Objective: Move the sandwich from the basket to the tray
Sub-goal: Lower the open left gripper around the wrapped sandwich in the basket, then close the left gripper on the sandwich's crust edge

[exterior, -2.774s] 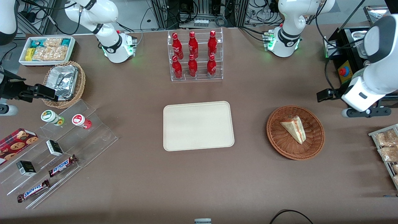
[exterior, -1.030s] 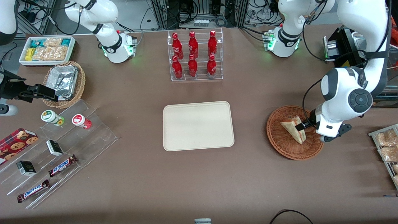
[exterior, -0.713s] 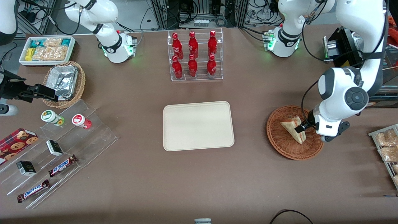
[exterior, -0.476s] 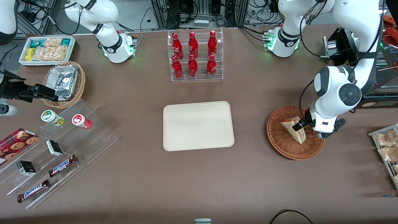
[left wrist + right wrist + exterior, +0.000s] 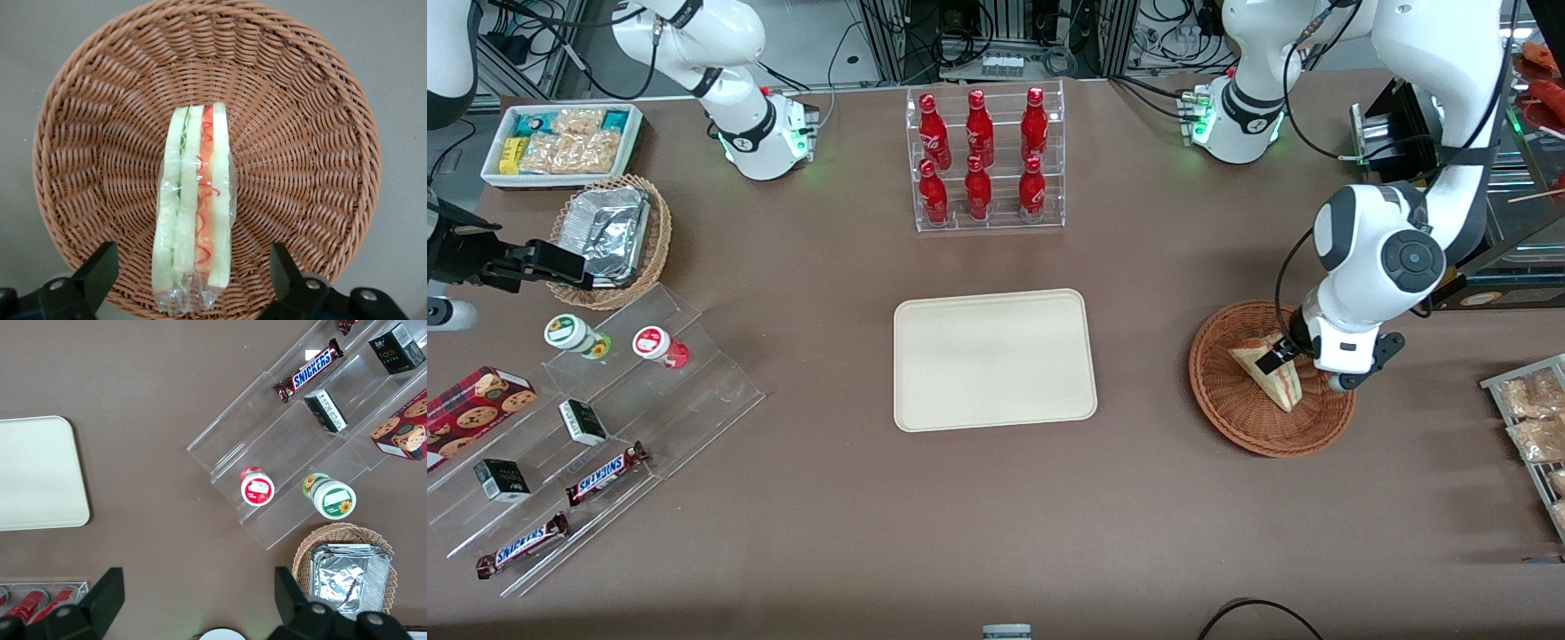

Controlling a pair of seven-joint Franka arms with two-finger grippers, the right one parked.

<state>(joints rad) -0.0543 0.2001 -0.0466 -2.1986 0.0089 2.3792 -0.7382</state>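
The sandwich (image 5: 1278, 388), a plastic-wrapped wedge of pale bread with red and green filling, lies in the round reddish-brown wicker basket (image 5: 1234, 411) toward the working arm's end of the table. My gripper (image 5: 1282, 357) hangs low over the basket, pointing down and open. In the left wrist view the sandwich (image 5: 193, 213) stands on edge in the basket (image 5: 303, 133), and the two black fingers (image 5: 100, 272) are spread wide on either side of its nearer end, with a gap on each side. The cream tray (image 5: 994, 359) lies bare at mid-table.
A clear rack of red bottles (image 5: 983, 160) stands farther from the front camera than the tray. A wire rack of snack packets (image 5: 1534, 418) sits at the working arm's table end. Acrylic steps with snacks (image 5: 596, 418) and a foil-filled tan basket (image 5: 609, 238) lie toward the parked arm's end.
The left arm lowered over the basket. In the last second the gripper slid slightly toward the tray over the sandwich, still open.
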